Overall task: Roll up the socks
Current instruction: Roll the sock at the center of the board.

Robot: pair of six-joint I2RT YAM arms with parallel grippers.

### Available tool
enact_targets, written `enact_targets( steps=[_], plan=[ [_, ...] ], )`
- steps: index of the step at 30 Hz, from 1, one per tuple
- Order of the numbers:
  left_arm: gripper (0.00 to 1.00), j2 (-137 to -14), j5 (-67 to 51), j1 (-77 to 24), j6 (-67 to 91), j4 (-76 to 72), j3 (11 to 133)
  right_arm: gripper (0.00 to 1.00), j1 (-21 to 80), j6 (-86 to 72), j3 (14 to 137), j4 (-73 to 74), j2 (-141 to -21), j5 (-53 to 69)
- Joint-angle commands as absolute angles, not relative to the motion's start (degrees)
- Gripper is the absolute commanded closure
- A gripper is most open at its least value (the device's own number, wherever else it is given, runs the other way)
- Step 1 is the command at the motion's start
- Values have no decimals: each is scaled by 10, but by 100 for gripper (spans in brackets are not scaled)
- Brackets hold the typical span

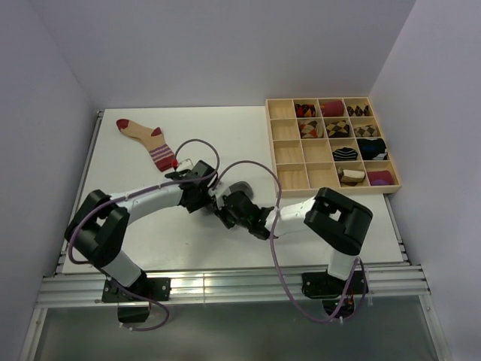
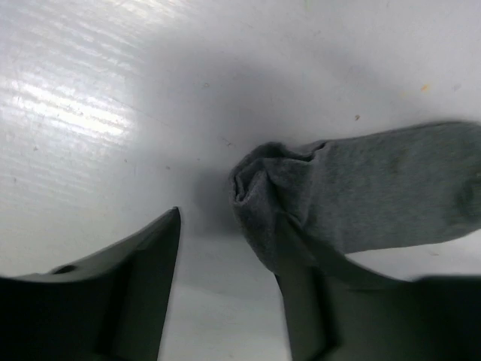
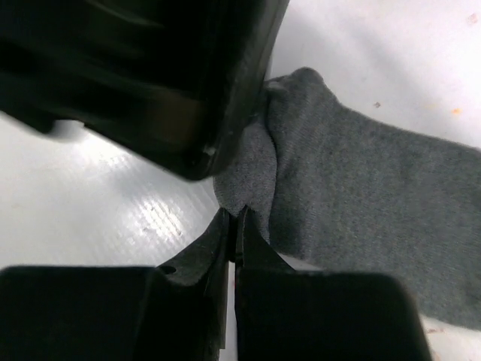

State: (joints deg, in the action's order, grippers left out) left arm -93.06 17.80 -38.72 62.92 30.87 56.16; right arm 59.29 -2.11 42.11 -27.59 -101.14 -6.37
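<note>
The table [image 1: 225, 135] carries a wooden tray [image 1: 267, 143] at two o'clock and the beige sock [image 1: 146, 139] at eleven. The grey sock [image 2: 361, 188] lies at centre, one end folded over, so rolling looks barely started. The left gripper [image 2: 225, 244] stands partly open and empty, the right gripper [image 3: 235, 218] closed at the fold's edge, any pinch unclear. The next move calls for turning that fold onward.

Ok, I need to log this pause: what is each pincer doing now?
Left pincer: open, beside the end of the plain grey fabric sock.
Right pincer: closed, apparently pinching that sock's edge.

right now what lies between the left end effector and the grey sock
Only bare white table between one finger of the left end effector and the plain grey fabric sock, in the left wrist view.
</note>
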Motion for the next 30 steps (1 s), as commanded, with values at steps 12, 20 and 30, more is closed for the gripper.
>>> enact_targets(
  steps=[12, 20, 30],
  plan=[
    [21, -723, 195, -365, 724, 153, 416, 100, 358, -367, 395, -398, -1061, 435],
    [22, -714, 159, -370, 698, 73, 367, 100, 295, -533, 344, -553, -1130, 451],
    [22, -782, 128, -384, 683, 11, 383, 100, 284, -539, 337, -466, -1128, 403]
  ],
)
